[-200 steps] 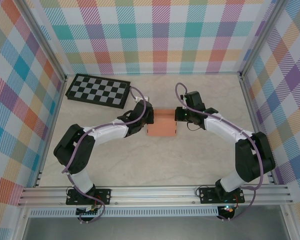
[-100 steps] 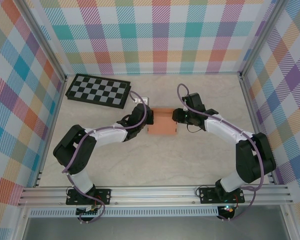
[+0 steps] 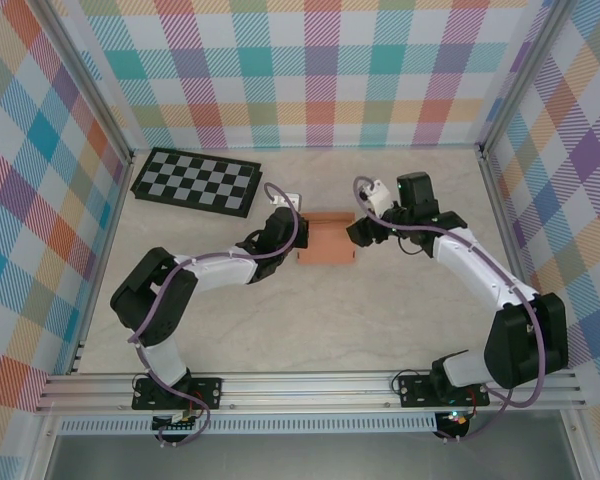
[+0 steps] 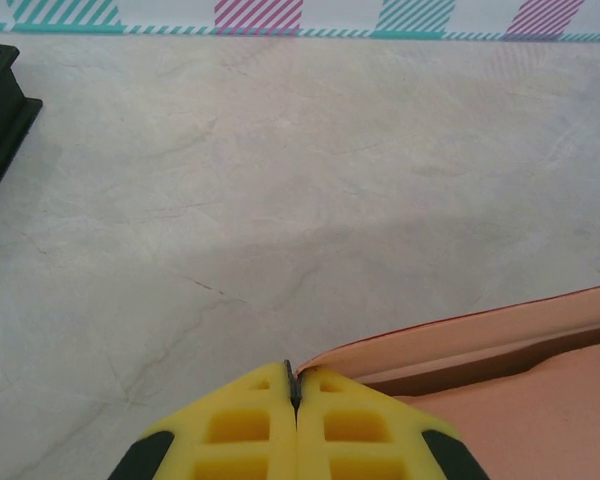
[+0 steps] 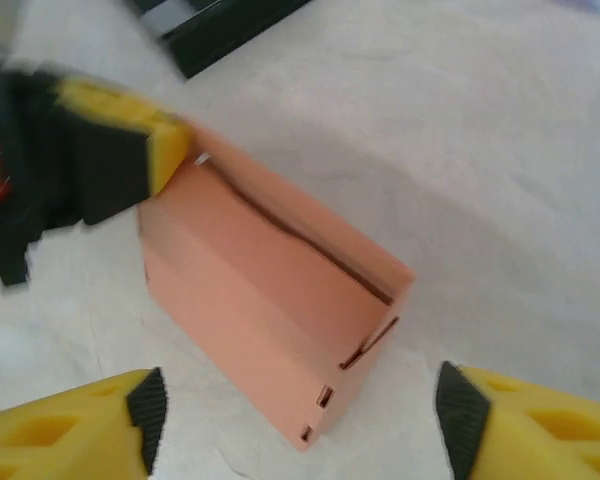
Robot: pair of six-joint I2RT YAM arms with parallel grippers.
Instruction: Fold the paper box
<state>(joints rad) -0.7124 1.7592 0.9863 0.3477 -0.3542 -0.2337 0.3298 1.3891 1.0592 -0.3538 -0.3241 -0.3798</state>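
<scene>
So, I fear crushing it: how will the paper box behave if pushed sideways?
Probably light: the paper box is thin card, so a nudge should slide it over the smooth table. Its walls likely flex, since the top gapes open along one edge. Low and flat-bottomed, it seems unlikely to tip.

Marble table (image 3: 280, 320): paper box (image 3: 325, 248), checkerboard (image 3: 195, 181)

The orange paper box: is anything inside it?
Nothing can be made out. The paper box is folded almost shut, leaving only a thin dark gap along one long edge. Its own top panel covers the rest of the inside.
</scene>
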